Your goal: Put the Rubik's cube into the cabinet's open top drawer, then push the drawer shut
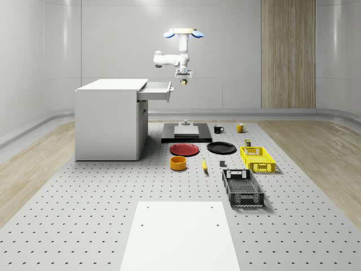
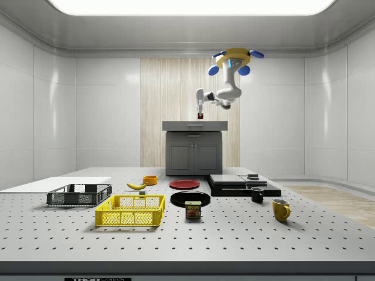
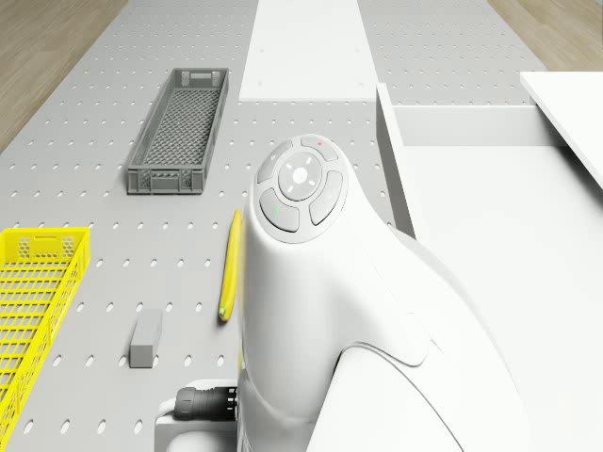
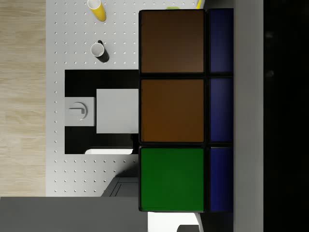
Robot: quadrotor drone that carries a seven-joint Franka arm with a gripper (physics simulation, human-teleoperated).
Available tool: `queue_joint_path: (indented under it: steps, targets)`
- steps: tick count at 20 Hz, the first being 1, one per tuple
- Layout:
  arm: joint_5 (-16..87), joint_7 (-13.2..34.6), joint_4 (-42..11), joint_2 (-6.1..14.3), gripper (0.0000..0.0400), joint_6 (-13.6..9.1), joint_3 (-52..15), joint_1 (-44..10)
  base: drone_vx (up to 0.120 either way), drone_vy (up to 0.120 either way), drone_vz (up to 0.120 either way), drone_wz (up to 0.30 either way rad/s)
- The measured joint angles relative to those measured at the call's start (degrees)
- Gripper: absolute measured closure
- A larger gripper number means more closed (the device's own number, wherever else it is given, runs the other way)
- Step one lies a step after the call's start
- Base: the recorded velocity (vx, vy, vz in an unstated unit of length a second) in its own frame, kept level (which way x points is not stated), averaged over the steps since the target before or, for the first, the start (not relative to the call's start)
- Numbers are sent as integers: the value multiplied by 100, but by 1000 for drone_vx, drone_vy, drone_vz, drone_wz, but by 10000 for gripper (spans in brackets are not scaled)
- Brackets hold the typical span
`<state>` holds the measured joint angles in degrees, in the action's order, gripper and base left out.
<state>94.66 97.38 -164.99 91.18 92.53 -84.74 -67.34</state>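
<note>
Hovering high in the air, drone (image 1: 181,34), just past the open end of the top drawer (image 1: 155,90) and above the black slab (image 1: 186,133) on the table (image 1: 84,214). Hanging below on the white arm (image 1: 169,57), gripper (image 1: 184,79), squeezed shut on the Rubik's cube (image 4: 186,111). Holding the cube up in the air, beside the drawer's front end and a bit above it, not inside yet.

Looking very big in the wrist view: two brown squares and one green square in a row, dark blue squares along the next side, black lines between them. Cutting off the rest of the cube at the gripper's grey finger. Showing only as a tiny dark speck in the whole-scene view and side view, so hard to make out any colours there.

Blocking much of the drone view, the fat white arm. Peeking out beside it, the pale inside of the drawer, a grey crate (image 3: 181,129), a yellow basket (image 3: 38,301) and a banana (image 3: 229,266).

Standing white on the table, cabinet (image 1: 110,121), drawer pulled out.
</note>
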Motion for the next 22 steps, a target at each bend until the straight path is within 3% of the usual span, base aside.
queue_joint_path:
  steps: [13, 17, 22]
  targets:
    - [-9, 2, 0, 24, 75, 22, -3, -2, 0, -120, 0, 0]
    - [-11, 2, 0, 30, 75, 28, -4, -3, 0, -120, 100, 0]
    - [-14, 2, 1, 36, 75, 34, -5, -3, 0, -120, 0, 0]
